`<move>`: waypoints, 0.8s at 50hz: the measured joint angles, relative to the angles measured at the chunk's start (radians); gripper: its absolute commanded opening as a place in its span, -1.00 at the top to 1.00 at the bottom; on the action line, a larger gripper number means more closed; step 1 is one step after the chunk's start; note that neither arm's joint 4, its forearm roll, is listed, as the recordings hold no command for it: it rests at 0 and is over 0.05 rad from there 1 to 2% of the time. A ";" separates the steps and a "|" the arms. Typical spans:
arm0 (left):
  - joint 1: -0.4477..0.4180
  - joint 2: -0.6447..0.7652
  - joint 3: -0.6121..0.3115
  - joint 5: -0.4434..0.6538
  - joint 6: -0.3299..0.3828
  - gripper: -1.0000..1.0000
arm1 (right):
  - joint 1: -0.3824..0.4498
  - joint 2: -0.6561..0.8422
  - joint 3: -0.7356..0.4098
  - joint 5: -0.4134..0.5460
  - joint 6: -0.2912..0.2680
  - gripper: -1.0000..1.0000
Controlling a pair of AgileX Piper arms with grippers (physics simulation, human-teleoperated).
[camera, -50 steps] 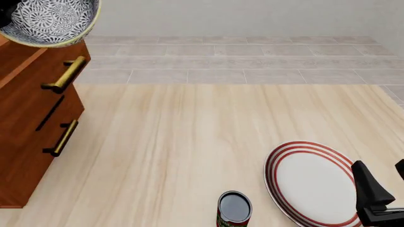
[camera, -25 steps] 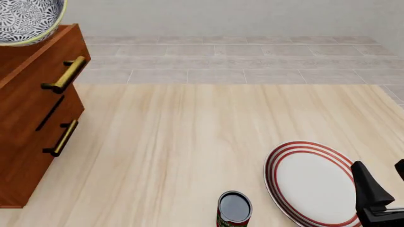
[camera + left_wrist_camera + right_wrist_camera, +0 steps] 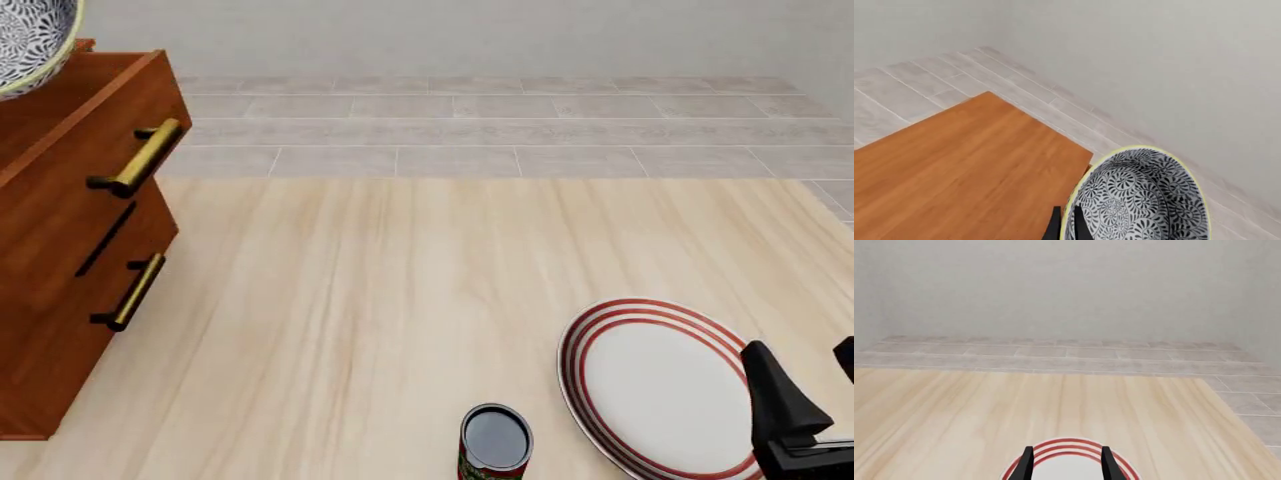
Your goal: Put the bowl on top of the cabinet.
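The left claw (image 3: 1066, 225) shows only as two dark fingertips at the edge of its own camera's picture, pressed close on either side of the pale yellow rim of the bowl (image 3: 1137, 200), pinching its wall. From where I stand, the bowl hangs from that pinch, tilted so that its patterned inside faces the camera.

In the front view the bowl (image 3: 30, 40) sits at about ten o'clock, half cut off by the corner of the frame, above the top of the cabinet (image 3: 80, 200). The wrist camera shows the cabinet's flat orange-brown top (image 3: 967, 170) beside and below the bowl, and the bowl looks to hang near that top's far corner. Whether its base touches the wood I cannot tell; the underside is hidden.

So the move ahead, as I judge it, turns on one thing: the wood lies below the bowl and towards the cabinet's middle, so the bowl wants bringing further over the top before it is lowered and let go.

The right claw (image 3: 1066, 460) idles at five o'clock, its fingers spread and empty, over the red-ringed plate (image 3: 654, 385), well apart from the cabinet. A dark can (image 3: 495, 440) stands just beside the plate.
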 measured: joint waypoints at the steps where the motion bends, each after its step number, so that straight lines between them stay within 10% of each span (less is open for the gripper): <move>1: 0.005 -0.002 0.002 0.000 -0.001 1.00 | 0.000 0.000 0.000 0.000 0.000 -1.00; 40: 0.177 -0.071 0.044 0.006 -0.040 1.00 | -0.001 0.000 0.000 0.001 0.000 -1.00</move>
